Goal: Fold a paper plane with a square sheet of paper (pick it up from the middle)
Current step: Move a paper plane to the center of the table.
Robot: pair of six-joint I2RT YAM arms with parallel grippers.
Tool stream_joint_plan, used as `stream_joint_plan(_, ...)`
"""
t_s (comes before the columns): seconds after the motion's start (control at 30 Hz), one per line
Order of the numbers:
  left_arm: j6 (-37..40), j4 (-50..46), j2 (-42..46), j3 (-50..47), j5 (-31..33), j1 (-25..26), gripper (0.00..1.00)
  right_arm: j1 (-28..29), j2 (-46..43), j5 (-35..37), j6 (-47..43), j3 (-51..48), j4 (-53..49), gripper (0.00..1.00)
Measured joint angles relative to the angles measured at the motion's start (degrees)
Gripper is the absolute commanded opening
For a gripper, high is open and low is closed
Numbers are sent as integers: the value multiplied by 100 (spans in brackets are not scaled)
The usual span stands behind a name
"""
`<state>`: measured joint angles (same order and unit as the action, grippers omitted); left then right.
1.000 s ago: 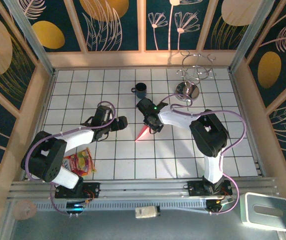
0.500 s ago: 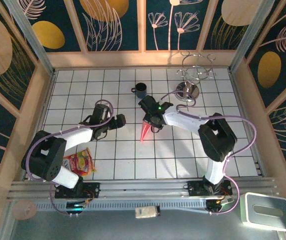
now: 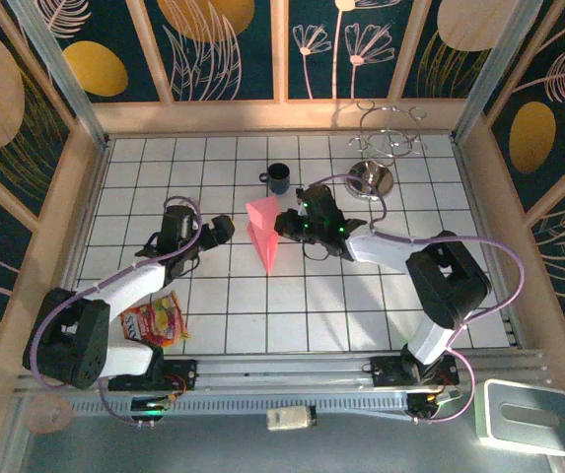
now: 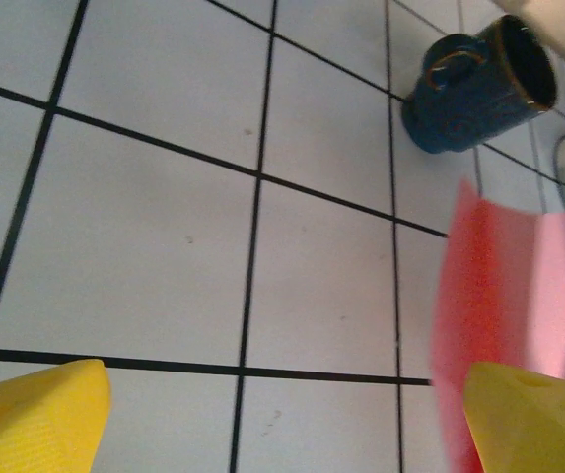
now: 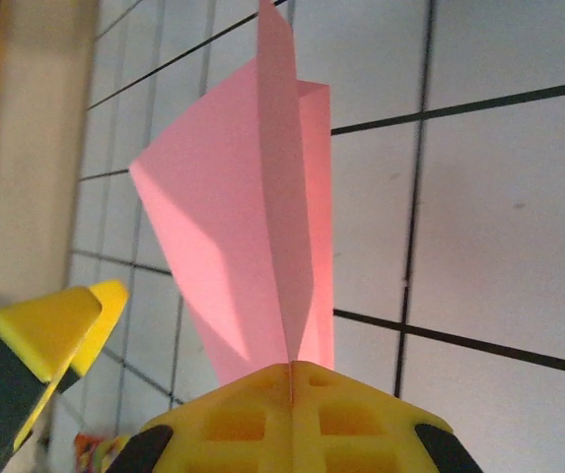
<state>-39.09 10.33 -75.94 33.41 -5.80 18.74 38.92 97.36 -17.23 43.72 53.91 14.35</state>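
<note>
At the left of the tiled counter, near the left arm's base, we see a red and yellow snack packet lying flat. Further in, the left gripper hangs over the tiles with its jaws spread wide and nothing between them; in its wrist view the two yellow fingertips sit at opposite lower corners of the frame. Just to its right is the paper plane, pink-red and folded to a narrow point that aims toward the near edge. In the left wrist view we see the plane close beside the right-hand fingertip. A dark blue mug stands behind it, apart from the paper. The right gripper is clamped on the plane's right side; from its own camera we see the pads pressed together on the centre fold, the plane rising upright from them. At the far right stands a wire rack on a round metal base.
</note>
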Motion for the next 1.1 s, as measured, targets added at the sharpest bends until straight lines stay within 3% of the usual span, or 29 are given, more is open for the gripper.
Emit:
stream_joint_plan(0.2, -212, 286, -103, -50, -623, 0, 73, -234, 487, -942, 138, -437, 1246, 6)
stream_joint_plan(0.33, -505, 684, -413, -164, -1108, 0, 57, -396, 710, -1281, 291, -713, 1729, 7)
stream_joint_plan(0.5, -905, 1143, -839, -354, -1620, 2, 45, -577, 866, -1504, 378, -920, 2011, 7)
stream_joint_plan(0.77, -1099, 1390, -1532, -184, -2000, 205, 36, -695, 1043, -1648, 485, -1084, 2203, 7)
stream_joint_plan(1.1, -1099, 1381, -2100, 339, -2223, 400, 34, -699, 1093, -1696, 487, -1172, 2273, 7)
